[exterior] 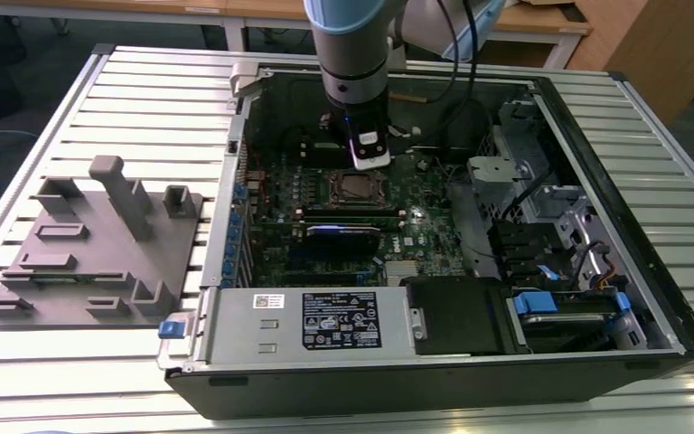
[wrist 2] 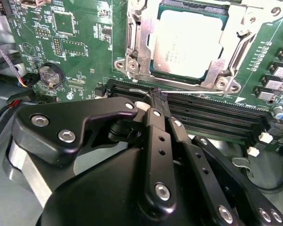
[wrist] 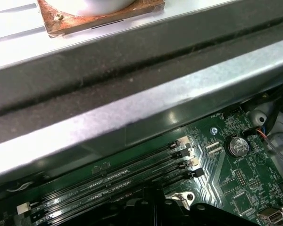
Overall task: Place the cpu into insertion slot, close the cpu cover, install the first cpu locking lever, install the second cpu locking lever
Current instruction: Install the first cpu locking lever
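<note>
The cpu point(wrist 2: 188, 40), a grey-silver square chip, lies in the insertion slot point(exterior: 357, 187) on the green motherboard point(wrist 2: 80, 42). The cpu cover point(wrist 2: 136, 47), a metal frame plate, lies flat around the chip, which shows through its window. A thin wire locking lever point(wrist 2: 203, 93) runs along the socket's edge beside the black memory slots. My gripper point(wrist 2: 156, 95) is shut, its black fingertips point(wrist 2: 154, 106) pressed together right at that wire. In the exterior view the gripper point(exterior: 369, 165) hangs just behind the socket.
The open computer case point(exterior: 588, 136) lies on a slatted table point(exterior: 154, 81). A black expansion card point(exterior: 344, 231), the power supply point(exterior: 311, 321) and drive cages point(exterior: 540, 208) surround the board. A grey fixture block point(exterior: 94, 244) stands at the exterior view's left. Memory slots point(wrist: 132, 174) run under the case wall point(wrist: 146, 103).
</note>
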